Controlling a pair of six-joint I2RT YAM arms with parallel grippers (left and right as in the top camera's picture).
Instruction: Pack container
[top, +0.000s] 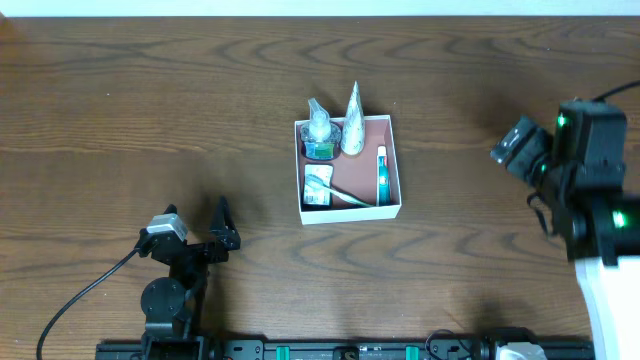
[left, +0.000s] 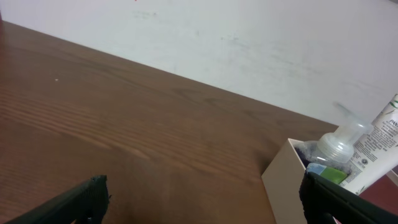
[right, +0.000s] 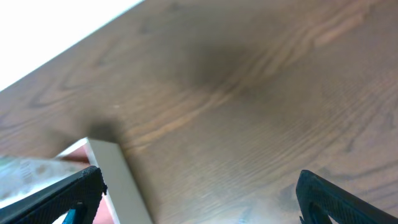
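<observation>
Left gripper (left: 204, 200) and right gripper (right: 199, 198): fingers spread wide, both apart from container (top: 350, 213) holding bottle (top: 320, 127) and tube (top: 353, 122)

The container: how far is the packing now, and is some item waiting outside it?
Done, apparently: the container holds a pump bottle, a white tube, a small packet and a slim tube along its right wall. In hand: nothing; the left gripper and the right gripper are both open, empty and away from it. Left: seemingly nothing, as no loose item shows outside it.
</observation>
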